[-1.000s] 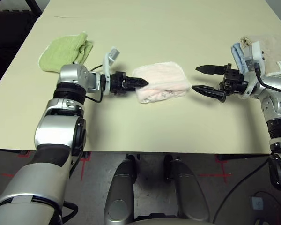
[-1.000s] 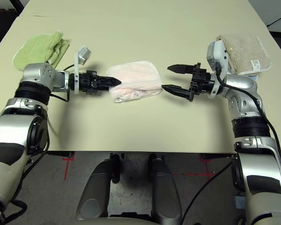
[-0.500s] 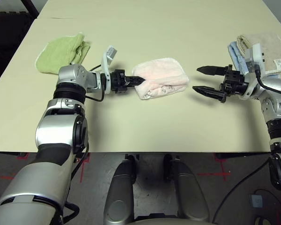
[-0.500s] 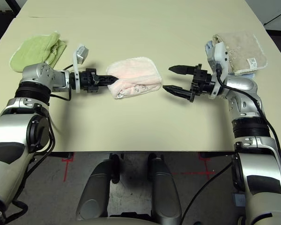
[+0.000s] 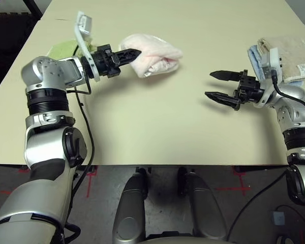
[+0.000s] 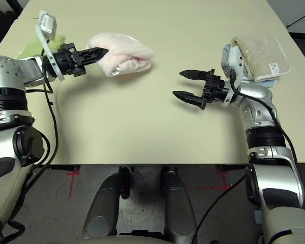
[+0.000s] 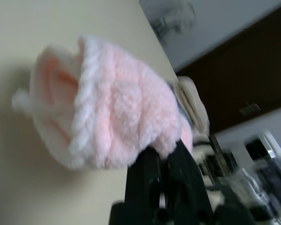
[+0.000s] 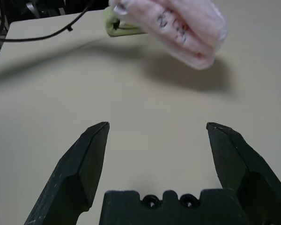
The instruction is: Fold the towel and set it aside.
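Left eye view, far left: a light green towel (image 5: 61,49) lies on the desk (image 5: 157,132), mostly hidden behind the left arm's wrist.
Left arm: raised above the desk, its silver forearm angling in from the left edge, gripper pointing towards the right.
Left gripper (image 5: 133,52): jaws pressed together on one end of the towel, pinching the cloth between the black fingers.
Towel (image 5: 155,53): pale pink, folded into a thick bundle and bunched at the held end; it hangs from the left gripper, with its shadow on the desk below. The left wrist view shows white trim along a fold and the layered open end of the bundle.
Towel motif: small dark print on the underside of the bundle, seen in the right wrist view (image 8: 171,23).
Middle of desk: bare beige surface between the two grippers, which are well apart.
Right gripper (image 5: 217,85): jaws spread wide and pinching nothing, pointing towards the left, just above the desk.
Right arm: comes in from the right edge, forearm bent back towards the robot.
Far right: a beige towel (image 5: 290,56) lies stacked over a blue towel (image 5: 255,56) on the desk, just behind the right wrist.
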